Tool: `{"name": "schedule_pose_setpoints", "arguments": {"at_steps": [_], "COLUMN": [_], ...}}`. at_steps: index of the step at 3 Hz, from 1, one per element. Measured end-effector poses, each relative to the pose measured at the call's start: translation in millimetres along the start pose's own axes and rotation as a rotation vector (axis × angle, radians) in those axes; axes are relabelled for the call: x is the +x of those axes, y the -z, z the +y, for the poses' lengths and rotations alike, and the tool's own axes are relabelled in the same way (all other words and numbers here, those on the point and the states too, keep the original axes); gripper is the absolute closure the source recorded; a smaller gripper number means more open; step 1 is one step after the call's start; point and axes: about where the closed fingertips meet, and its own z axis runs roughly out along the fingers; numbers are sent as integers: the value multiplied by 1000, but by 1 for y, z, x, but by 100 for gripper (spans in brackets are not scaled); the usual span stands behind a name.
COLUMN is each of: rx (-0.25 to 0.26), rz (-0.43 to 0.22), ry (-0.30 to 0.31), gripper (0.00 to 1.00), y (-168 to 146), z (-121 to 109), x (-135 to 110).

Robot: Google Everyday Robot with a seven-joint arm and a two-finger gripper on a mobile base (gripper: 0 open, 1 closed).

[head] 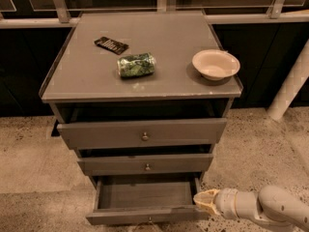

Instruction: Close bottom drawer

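One pale cream two-finger gripper (203, 200) on a light grey jointed arm (270, 209) sits low at the right of the view, its tip at the right front corner of the bottom drawer (145, 215); whether it touches the wood cannot be told, but it is closed, and nothing shows in its grasp. The grey wooden cabinet has three drawers, each with one small round brass knob. The bottom drawer, immediately left of the gripper, stands pulled well out toward the camera, its shallow plain front facing the viewer and its long axis running left to right; its bare grey floor shows inside. Above and left of the gripper is the mid-sized grey drawer front (145, 164), out only slightly, and above that the tallest grey drawer front (142, 132), also a little proud of the frame. Farther up, the flat grey cabinet top (87, 76) bears three things: one crushed green drinks can (136, 65) lying on its side, one shallow cream round bowl (216, 64) almost straight above the gripper, and, farthest left, one flat black rectangular packet (111, 45).
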Motion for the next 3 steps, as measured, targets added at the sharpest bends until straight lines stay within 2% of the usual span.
{"name": "schedule_pose_setpoints", "arguments": {"at_steps": [1, 2, 3], "rx": [-33, -54, -37], "rz": [7, -27, -73], "ry": [-36, -125, -206], "gripper": [100, 100, 100], "y": [-19, -42, -65], "z": [11, 15, 17], "x": [22, 67, 112]}}
